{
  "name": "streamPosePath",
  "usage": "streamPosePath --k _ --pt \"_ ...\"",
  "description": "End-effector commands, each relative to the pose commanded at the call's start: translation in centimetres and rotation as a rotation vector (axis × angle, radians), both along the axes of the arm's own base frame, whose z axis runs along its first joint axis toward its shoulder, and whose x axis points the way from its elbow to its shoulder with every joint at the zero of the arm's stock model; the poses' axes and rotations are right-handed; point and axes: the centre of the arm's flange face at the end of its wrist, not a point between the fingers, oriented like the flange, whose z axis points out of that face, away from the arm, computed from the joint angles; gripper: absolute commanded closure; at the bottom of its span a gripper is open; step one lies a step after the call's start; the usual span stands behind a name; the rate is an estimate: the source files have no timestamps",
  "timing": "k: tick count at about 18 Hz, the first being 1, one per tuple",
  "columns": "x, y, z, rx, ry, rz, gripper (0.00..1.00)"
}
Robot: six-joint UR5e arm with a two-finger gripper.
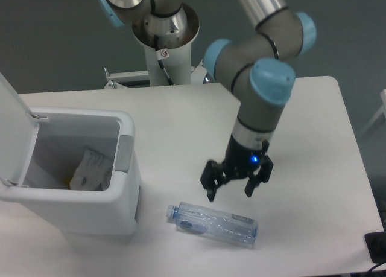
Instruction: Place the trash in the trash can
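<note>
A clear plastic bottle with a blue cap lies on its side on the white table, cap pointing left toward the trash can. My gripper hangs open well above the bottle's middle, fingers pointing down, with nothing between them. The white trash can stands at the left with its lid swung up. A crumpled white wrapper lies inside it.
The arm's base column rises behind the table's far edge. A grey panel sits on the can's right side. A dark object shows at the lower right corner.
</note>
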Motion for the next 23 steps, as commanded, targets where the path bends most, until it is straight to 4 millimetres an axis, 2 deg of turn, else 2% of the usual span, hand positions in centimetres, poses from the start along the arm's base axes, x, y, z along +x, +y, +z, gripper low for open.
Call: streamPosePath --k 5,10,12,17,19,23 --pt "-0.4 1.2 -3.7 -0.089 -0.008 0.058 0.00" --pt "-0.5 1.5 -6.0 -0.163 0.002 0.118 0.00" --pt "-0.5 2.5 -7.1 -0.193 0.012 0.145 0.00" --pt "-1.9 3.4 -8.6 -0.220 0.011 0.243 0.00" --pt "-1.2 4.0 -9.6 -0.251 0.017 0.243 0.00" --pt "-1.3 4.1 -10.7 -0.264 0.008 0.263 0.00"
